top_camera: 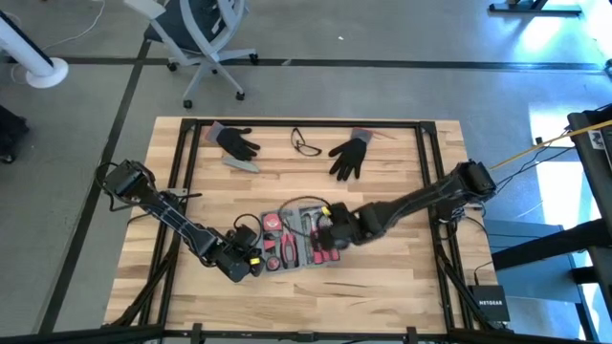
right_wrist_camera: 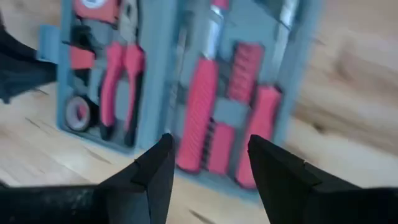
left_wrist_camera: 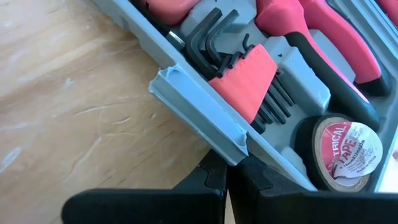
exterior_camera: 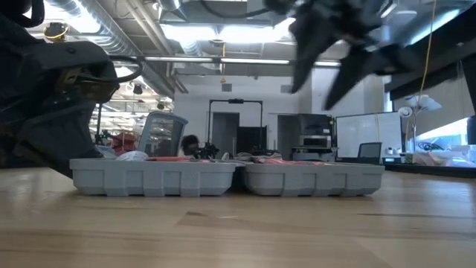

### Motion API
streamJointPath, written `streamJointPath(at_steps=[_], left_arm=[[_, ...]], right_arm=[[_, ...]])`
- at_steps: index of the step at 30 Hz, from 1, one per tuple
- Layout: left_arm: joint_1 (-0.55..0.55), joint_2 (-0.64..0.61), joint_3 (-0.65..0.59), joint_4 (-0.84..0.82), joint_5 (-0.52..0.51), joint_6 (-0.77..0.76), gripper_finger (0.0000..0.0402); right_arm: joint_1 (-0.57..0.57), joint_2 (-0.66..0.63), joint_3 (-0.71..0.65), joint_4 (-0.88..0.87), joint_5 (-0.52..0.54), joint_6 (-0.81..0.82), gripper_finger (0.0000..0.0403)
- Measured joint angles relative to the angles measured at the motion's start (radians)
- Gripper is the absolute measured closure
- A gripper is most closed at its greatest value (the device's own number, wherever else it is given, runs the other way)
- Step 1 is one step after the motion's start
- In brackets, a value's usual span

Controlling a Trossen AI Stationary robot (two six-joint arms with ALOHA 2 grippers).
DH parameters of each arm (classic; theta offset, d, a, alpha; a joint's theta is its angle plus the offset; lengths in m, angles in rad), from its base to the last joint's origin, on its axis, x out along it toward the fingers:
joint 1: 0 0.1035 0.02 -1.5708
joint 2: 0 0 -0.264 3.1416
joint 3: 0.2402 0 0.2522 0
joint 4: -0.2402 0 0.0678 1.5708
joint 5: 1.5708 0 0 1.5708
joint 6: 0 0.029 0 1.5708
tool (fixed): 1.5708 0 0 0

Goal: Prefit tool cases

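Tool case (top_camera: pixel 298 237) lies open mid-table; gloves (top_camera: pixel 236 141), glasses (top_camera: pixel 306 144) behind it.

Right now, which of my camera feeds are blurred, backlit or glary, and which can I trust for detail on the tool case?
Right wrist view: the tool case is smeared and soft. Low view: bright ceiling lights leave the arms as dark silhouettes, the case wall fairly clear. Left wrist view: sharpest, hex keys and tape roll crisp. High view: sun glare top right, case small.

a wooden table (top_camera: pixel 402 248) carries an open blue-grey tool case (top_camera: pixel 298 236) near its front middle, two black gloves (top_camera: pixel 236 140) (top_camera: pixel 349 153), glasses (top_camera: pixel 306 144) between them, and a small grey bar (top_camera: pixel 241 164).
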State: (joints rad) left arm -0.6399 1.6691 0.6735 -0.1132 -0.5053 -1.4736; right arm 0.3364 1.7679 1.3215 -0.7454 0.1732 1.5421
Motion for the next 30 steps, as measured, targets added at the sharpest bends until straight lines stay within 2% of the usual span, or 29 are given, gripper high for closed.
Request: streamJointPath(at_steps=[3, 7, 22, 26, 30], left_arm=[[0.000, 0.000, 0.000, -0.001, 0.001, -0.014, 0.0402], [0.000, 0.000, 0.000, -0.001, 0.001, -0.020, 0.0401], [-0.001, 0.000, 0.000, -0.002, -0.004, -0.028, 0.0401], [-0.001, 0.000, 0.000, -0.002, -0.005, -0.027, 0.0401], [-0.001, 0.000, 0.000, -0.002, -0.006, -0.026, 0.0401]], right_arm=[[-0.047, 0.014, 0.000, 0.053, -0.008, -0.078, 0.0210], [-0.083, 0.023, 0.000, 0.031, -0.036, -0.136, 0.0210], [-0.041, 0.023, -0.001, -0.241, -0.069, -0.135, 0.0210], [-0.041, 0.023, -0.001, -0.238, -0.092, -0.106, 0.0210], [-0.027, 0.027, -0.001, -0.137, -0.088, -0.076, 0.0210]])
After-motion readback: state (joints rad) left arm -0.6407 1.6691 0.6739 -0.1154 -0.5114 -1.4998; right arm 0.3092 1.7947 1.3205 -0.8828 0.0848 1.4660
